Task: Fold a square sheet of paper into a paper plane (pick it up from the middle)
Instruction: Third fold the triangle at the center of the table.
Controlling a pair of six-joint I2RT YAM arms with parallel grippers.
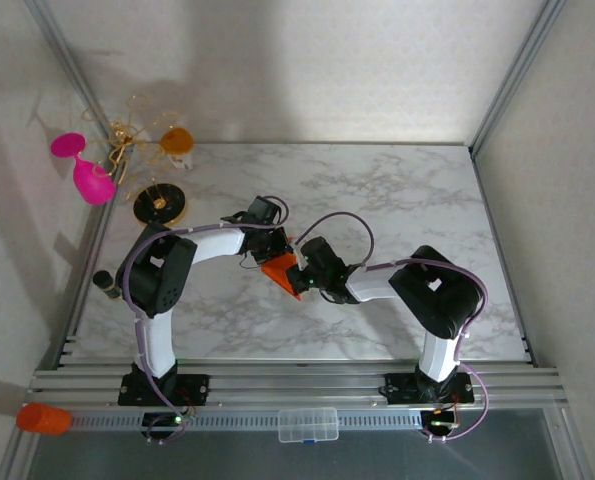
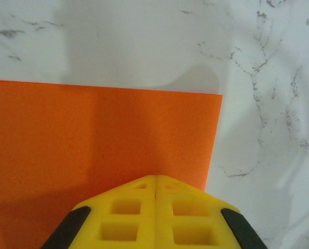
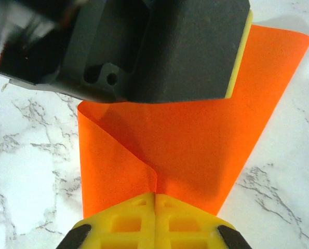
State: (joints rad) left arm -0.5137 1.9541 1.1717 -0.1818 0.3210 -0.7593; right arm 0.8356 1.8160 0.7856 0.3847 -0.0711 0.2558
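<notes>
Left pincer (image 2: 155,182) is shut over and right pincer (image 3: 155,197) is pinched shut on the square sheet of paper (image 3: 196,140) mid-frame, I reckon to pull the fold taut.

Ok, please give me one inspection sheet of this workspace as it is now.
Surface: marble table, no spills seen.
Job's things: orange paper, partly folded, held at the middle of the table.
Clutter: pink goblet, orange cup, black disc, orange cylinder, clear box.
Grippers: left gripper, jaws shut empty over the paper; right gripper, jaws shut on the paper.
Cables: purple cable, loose loop above the table.
Surroundings: white walls, aluminium frame.
</notes>
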